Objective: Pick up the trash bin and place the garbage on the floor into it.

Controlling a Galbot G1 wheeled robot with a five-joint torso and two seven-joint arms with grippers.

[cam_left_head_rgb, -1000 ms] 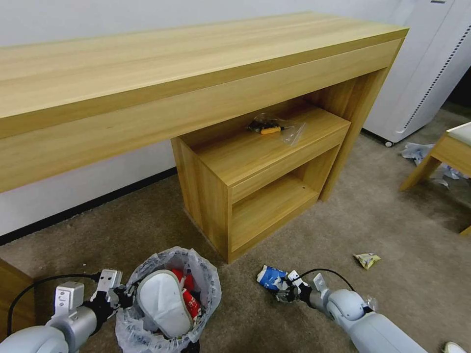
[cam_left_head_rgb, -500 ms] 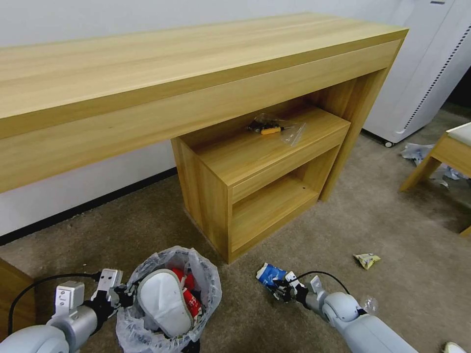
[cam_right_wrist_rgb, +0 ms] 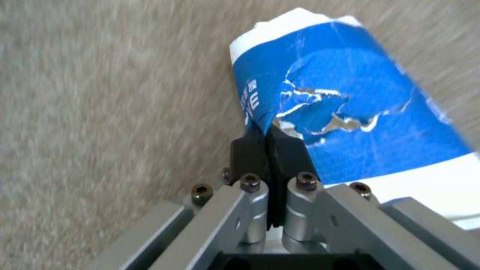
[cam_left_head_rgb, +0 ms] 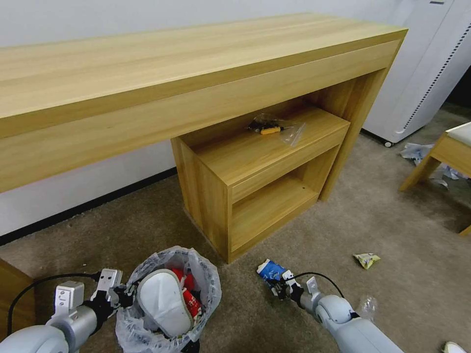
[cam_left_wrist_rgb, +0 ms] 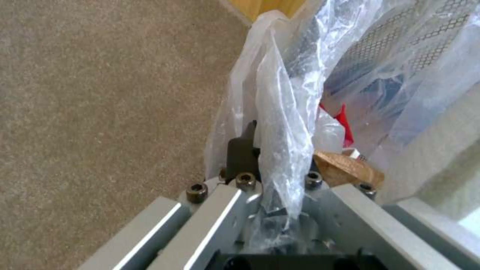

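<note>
Claw tips of the right claw [cam_right_wrist_rgb: 269,144], matte black, were pinched together on the torn edge of a blue-white carton [cam_right_wrist_rgb: 350,112], a flattened box whose glossy blue skin was cracked to show white and tan paper beneath. In the head view the right claw [cam_left_head_rgb: 279,287] sat low over the beige short-pile carpet [cam_left_head_rgb: 392,230], with the carton [cam_left_head_rgb: 270,269] at its tip, the carton's long axis running away from the robot and toward its left, in the direction of the wooden cabinet [cam_left_head_rgb: 255,181] under the long wood-grain surface [cam_left_head_rgb: 147,63].

The left claw [cam_left_head_rgb: 125,294] was clamped on the crinkly translucent bag at the rim of the small round trash bin [cam_left_head_rgb: 206,284], which stood upright near the robot's left side. From the left wrist the bag [cam_left_wrist_rgb: 280,112] rose as a pleated fold between the dark fingers [cam_left_wrist_rgb: 242,150], with black mesh wall visible through the plastic. A white slipper [cam_left_head_rgb: 164,301] lay inside the bin, sole up, its long axis leaning across the opening, beside red wrappers [cam_left_head_rgb: 189,294].

Farther out on the carpet lay a crumpled yellow wrapper [cam_left_head_rgb: 367,260], well apart from the carton, and a clear crinkled piece of plastic [cam_left_head_rgb: 367,306] just beside the right arm.
</note>
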